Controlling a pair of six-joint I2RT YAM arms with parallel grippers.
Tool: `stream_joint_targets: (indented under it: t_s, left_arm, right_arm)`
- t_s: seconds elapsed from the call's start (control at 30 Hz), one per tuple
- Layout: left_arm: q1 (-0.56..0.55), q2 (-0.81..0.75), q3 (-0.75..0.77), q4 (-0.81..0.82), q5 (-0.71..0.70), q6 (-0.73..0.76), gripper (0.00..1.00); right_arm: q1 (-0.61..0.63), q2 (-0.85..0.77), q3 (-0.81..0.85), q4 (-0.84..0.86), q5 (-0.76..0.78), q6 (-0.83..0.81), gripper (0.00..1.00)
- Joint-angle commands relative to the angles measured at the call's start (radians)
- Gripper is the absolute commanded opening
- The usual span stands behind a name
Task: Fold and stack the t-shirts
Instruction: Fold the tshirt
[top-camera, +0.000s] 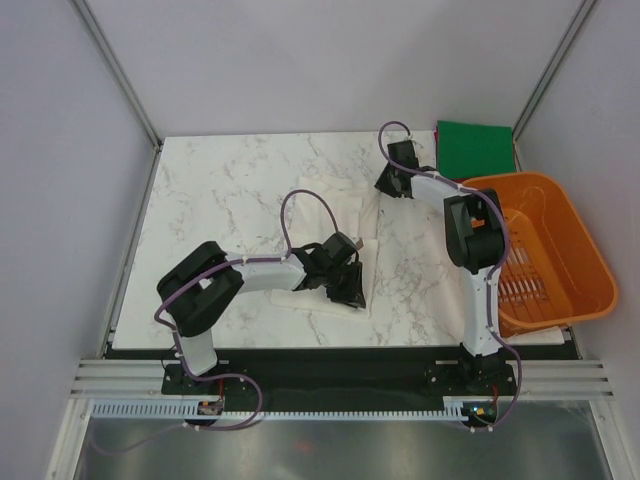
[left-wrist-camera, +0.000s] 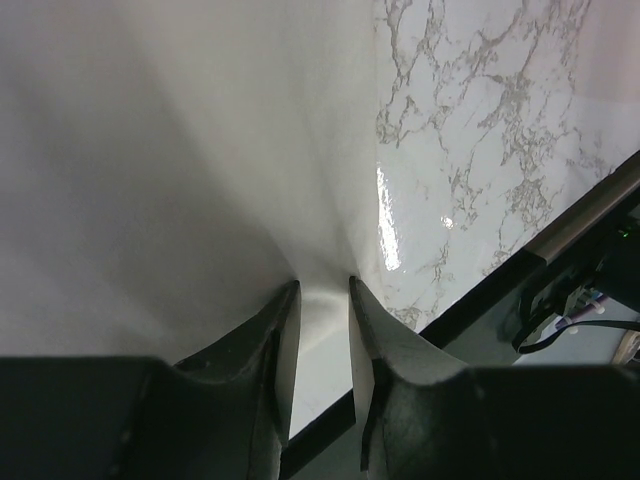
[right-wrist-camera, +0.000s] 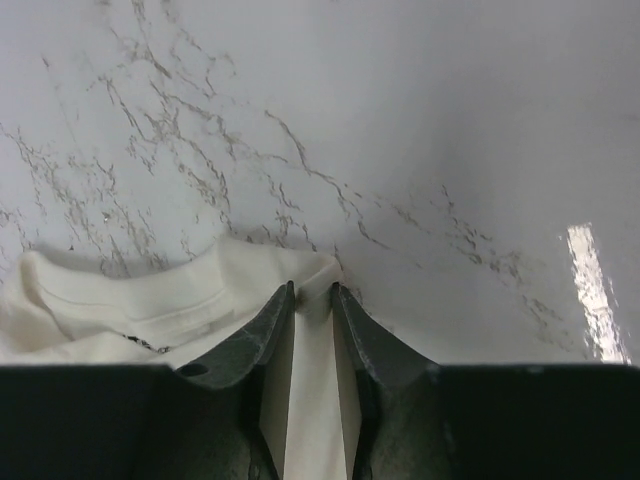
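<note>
Cloth of the white t-shirt (top-camera: 345, 210) fills the narrow gap between the fingers of both grippers. The shirt lies spread in the middle of the marble worktop (top-camera: 230, 200), running from mid-depth toward the near edge.

The left gripper (top-camera: 350, 290) is at the shirt's near right corner, close to the near edge of the worktop. In the left wrist view its jaws are clamped on the fabric (left-wrist-camera: 322, 283), and creases in the cloth (left-wrist-camera: 180, 180) converge into the pinch.

The right gripper (top-camera: 388, 183) is at the shirt's far right corner. In the right wrist view its jaws are drawn in on a fold of the shirt's edge (right-wrist-camera: 312, 287), just beside the collar (right-wrist-camera: 120, 285), with bare marble beyond the tips.

The green t-shirt (top-camera: 472, 148), folded square, lies flat in the far right corner of the worktop, well apart from the left gripper.

The orange basket (top-camera: 575, 235) stands at the right edge, just nearer than the green shirt. Its slatted floor is in plain view, partly crossed by the right arm.
</note>
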Motion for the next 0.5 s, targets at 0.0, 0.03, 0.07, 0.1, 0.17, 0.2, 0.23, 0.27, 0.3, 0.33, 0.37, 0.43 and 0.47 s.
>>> stream_joint_targets:
  t_s: [0.0,0.03,0.07,0.1,0.17,0.2,0.23,0.27,0.3,0.33,0.37,0.43,0.47]
  left_arm:
    - [-0.009,0.01,-0.039,0.01,-0.047,-0.03,0.34]
    - [-0.009,0.008,-0.047,0.01,-0.053,-0.033,0.34]
    - [-0.009,0.01,-0.05,0.01,-0.053,-0.034,0.34]
    - [-0.009,0.013,-0.053,0.01,-0.054,-0.036,0.34]
    - [-0.009,0.014,-0.056,0.01,-0.053,-0.039,0.34]
    - [-0.01,0.014,-0.056,0.01,-0.054,-0.039,0.34]
    - [-0.009,0.014,-0.056,0.01,-0.054,-0.04,0.34]
    - [-0.01,0.016,-0.054,0.01,-0.056,-0.039,0.34]
    - [-0.009,0.016,-0.053,0.008,-0.056,-0.039,0.34]
    - [-0.01,0.016,-0.053,0.01,-0.054,-0.04,0.34]
    - [-0.009,0.014,-0.053,0.007,-0.054,-0.042,0.34]
    - [-0.009,0.01,-0.047,0.005,-0.042,-0.045,0.34]
    - [-0.009,0.005,-0.042,0.004,-0.033,-0.043,0.35]
  right_arm:
    - [-0.012,0.06,0.069,0.033,0.027,-0.095,0.3]
    - [-0.012,0.066,0.086,0.033,0.025,-0.11,0.27]
    - [-0.014,0.07,0.095,0.033,0.024,-0.122,0.26]
    - [-0.014,0.079,0.104,0.033,0.018,-0.135,0.27]
    - [-0.015,0.099,0.147,0.028,-0.021,-0.187,0.28]
    - [-0.014,0.104,0.159,0.023,-0.025,-0.201,0.29]
    - [-0.015,0.109,0.172,0.019,-0.027,-0.21,0.31]
    - [-0.014,0.113,0.195,0.008,-0.027,-0.228,0.33]
    - [-0.014,0.124,0.207,0.003,-0.025,-0.236,0.34]
    - [-0.015,0.129,0.227,-0.009,-0.025,-0.25,0.35]
    - [-0.015,0.139,0.236,-0.013,-0.025,-0.251,0.36]
    - [-0.015,0.144,0.261,-0.033,-0.034,-0.26,0.37]
    - [-0.017,0.141,0.265,-0.043,-0.038,-0.264,0.38]
